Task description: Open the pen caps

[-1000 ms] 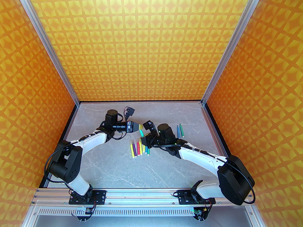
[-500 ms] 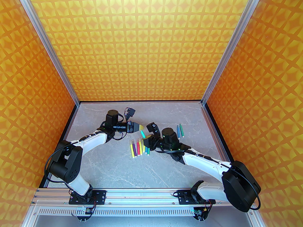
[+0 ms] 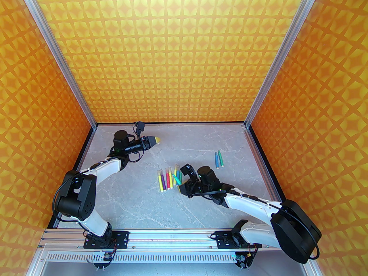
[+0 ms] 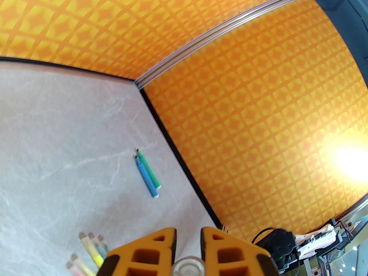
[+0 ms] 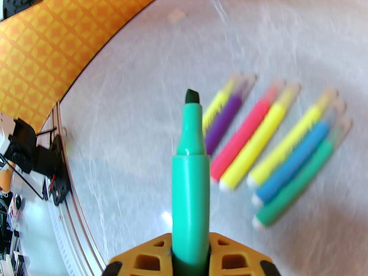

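Where the cap sits: small clear plastic tube cap (image 4: 188, 266), pinched between the orange fingers (image 4: 126, 251) of the left pincer (image 4: 188, 234), held above the grey marbled table (image 3: 143, 200).
Right pincer (image 5: 190, 250): pressed onto the barrel of a teal marker pen (image 5: 189, 180), whose dark chisel tip is bare and points away from the fingers.
Count: seven bright pens in a side-by-side row (image 3: 167, 180); two bare-tipped pens, blue (image 4: 145, 177) and green (image 4: 149, 170), touching each other and well apart from the row.
Left arm: reaching to the far left, pincer aimed right.
Right arm: low, pincer just beside the row's near right end.
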### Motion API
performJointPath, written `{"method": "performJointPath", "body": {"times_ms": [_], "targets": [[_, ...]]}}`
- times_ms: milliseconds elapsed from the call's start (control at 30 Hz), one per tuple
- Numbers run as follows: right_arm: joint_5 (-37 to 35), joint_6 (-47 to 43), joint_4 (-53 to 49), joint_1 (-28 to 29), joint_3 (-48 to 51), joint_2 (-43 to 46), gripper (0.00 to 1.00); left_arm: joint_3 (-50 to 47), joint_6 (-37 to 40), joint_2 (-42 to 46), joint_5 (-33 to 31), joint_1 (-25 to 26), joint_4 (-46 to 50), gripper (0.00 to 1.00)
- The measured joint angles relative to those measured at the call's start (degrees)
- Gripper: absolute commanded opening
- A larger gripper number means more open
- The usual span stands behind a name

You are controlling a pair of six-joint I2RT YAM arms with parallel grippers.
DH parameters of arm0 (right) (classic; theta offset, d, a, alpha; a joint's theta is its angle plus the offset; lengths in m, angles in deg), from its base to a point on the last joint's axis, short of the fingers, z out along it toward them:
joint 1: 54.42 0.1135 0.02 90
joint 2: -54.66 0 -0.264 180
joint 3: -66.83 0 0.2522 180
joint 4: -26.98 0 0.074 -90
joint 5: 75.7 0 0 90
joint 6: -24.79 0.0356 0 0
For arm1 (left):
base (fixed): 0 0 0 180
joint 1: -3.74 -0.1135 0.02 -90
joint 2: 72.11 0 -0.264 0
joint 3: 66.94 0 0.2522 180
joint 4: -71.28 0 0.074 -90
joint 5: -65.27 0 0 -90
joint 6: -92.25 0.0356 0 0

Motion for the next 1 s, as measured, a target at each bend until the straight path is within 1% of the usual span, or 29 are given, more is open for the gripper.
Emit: {"method": "performJointPath", "body": {"times_ms": [100, 200, 267, 333, 467, 667, 867, 1000], "targets": [[-0.52, -0.02, -0.81, 0.00, 0.02, 2.32, 0.00, -0.11, 0.07, 0.24, -0.28, -0.07, 0.09, 0.00], [-3.56, -0.35, -1.97, 0.00, -0.07, 3.34, 0.00, -0.17, 2.36, 1.64, -1.01, -0.44, 4.02, 0.00], [-6.99, -0.87, -3.89, -0.02, -0.46, 3.30, 0.00, 0.07, 5.77, 3.45, -2.34, -0.61, 10.03, 0.00], [-10.23, -1.22, -5.95, -0.20, -1.22, 3.10, 0.00, 1.22, 10.78, 5.42, -4.52, -0.61, 18.08, 0.00], [-16.81, -1.27, -8.26, -2.34, -3.37, 1.99, 0.00, 5.99, 20.79, 7.80, -11.10, -0.61, 35.06, 0.00], [-25.66, -0.79, -9.73, -6.60, -6.73, -1.05, 0.00, 10.49, 31.17, 8.46, -22.14, -0.66, 53.99, 0.00], [-32.74, -0.31, -11.08, -11.04, -11.45, -6.10, 0.00, 13.42, 36.17, 4.87, -32.81, -0.72, 66.55, 0.00], [-35.47, 0.33, -11.65, -14.16, -15.04, -10.62, 0.00, 14.62, 38.18, 2.05, -38.36, -0.76, 71.71, 0.00]]}}
